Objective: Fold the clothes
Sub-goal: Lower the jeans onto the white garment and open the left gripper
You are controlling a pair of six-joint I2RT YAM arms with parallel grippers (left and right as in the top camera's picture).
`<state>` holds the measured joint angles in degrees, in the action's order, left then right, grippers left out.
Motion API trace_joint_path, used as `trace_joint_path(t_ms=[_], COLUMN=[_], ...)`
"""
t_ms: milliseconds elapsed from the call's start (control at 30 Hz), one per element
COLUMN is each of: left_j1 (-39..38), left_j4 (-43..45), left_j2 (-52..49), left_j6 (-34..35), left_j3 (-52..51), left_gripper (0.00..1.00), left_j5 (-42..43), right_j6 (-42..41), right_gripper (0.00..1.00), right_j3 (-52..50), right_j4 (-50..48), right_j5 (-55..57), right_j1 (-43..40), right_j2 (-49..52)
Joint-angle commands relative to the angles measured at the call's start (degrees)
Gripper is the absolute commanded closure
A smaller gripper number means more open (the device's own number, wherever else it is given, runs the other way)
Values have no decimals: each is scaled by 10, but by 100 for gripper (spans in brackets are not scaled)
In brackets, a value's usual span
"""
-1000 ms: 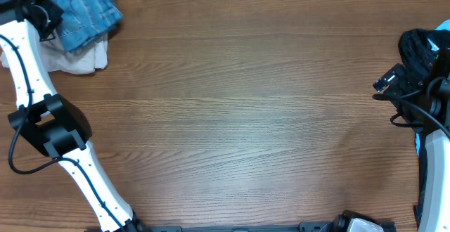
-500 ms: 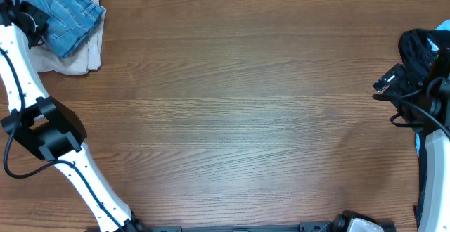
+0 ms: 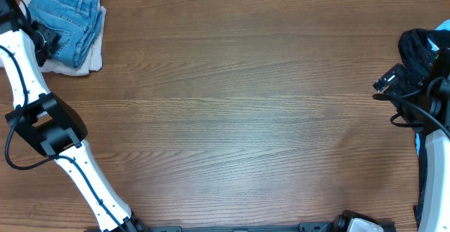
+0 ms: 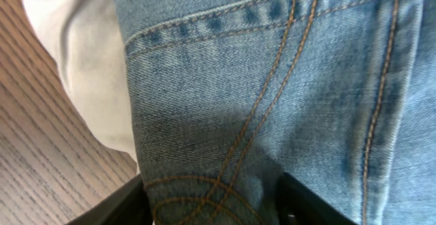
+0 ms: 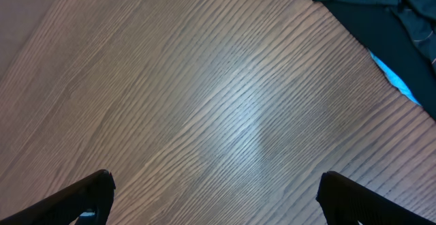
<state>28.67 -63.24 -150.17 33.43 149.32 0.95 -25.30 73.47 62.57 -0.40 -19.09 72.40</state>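
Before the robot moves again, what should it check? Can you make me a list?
1. Jeans folded into a neat bundle: ok, they sit compact at the table's far left corner.
2. Jeans stacked on the white garment: ok, white cloth shows under and beside them.
3. Left gripper has let go: cannot tell, denim fills the space between its fingers.
4. Right gripper empty: ok, its jaws are wide open over bare wood.
5. Black garment out of the right gripper's fingers: ok, it lies off to the side.
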Motion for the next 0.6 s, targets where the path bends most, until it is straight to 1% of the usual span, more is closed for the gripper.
trace_joint_path(t_ms=[0,167,300,367,400,433,567], left_j1=[3,-1,-8,-11,-13,-16,-23], left_j4=[-9,-29,-41,-44,-45,-45,-44], left_j2=[28,79,122,137,143,148,154], left_j6=[-31,-37,-52,-64,-66,-71,-119], left_j3=[16,16,16,16,16,16,16], left_gripper=[34,26,13,5,2,0,0], left_j5=[-9,-9,-9,-9,-9,-7,25], right_j6=[-3,-3,-3,-3,-3,-3,-3], right_gripper=[0,0,0,0,0,0,0], right_j3=[7,7,7,7,7,7,7], right_j4=[-3,-3,-3,-3,-3,-3,-3], right_j5=[8,8,8,8,8,8,8], right_j1=[-2,-2,-2,-2,-2,-2,-2], right_j2=[-1,-1,-1,-1,-1,-1,-1])
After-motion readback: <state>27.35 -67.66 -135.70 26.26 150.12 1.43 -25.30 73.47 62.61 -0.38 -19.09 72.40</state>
